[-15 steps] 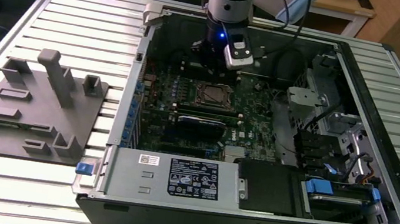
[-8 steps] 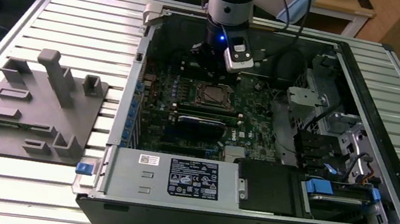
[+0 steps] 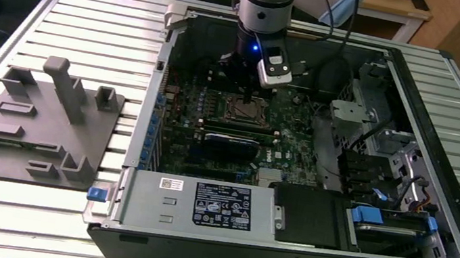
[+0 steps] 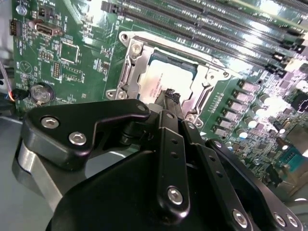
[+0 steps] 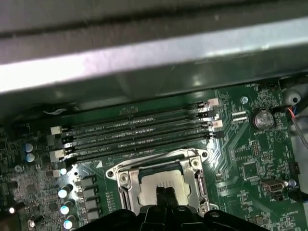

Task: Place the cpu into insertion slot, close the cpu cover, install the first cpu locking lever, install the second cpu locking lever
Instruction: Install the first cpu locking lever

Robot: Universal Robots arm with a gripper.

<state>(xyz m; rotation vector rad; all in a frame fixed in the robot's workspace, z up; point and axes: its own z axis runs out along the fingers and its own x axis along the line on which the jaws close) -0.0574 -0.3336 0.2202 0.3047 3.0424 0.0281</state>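
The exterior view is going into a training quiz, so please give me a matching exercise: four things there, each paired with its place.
1. gripper
2. grey fixture block
3. blue latch
4. insertion slot

A. on the slatted table, at the exterior view's left
B. at the case's front corner
C. on the green board inside the case
D. directly above the socket

Pairs: 1-D, 2-A, 3-B, 4-C

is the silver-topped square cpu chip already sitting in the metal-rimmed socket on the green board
Yes: in the second wrist view the silver-topped cpu chip lies flat inside the metal-rimmed socket, with the gripper just over it.
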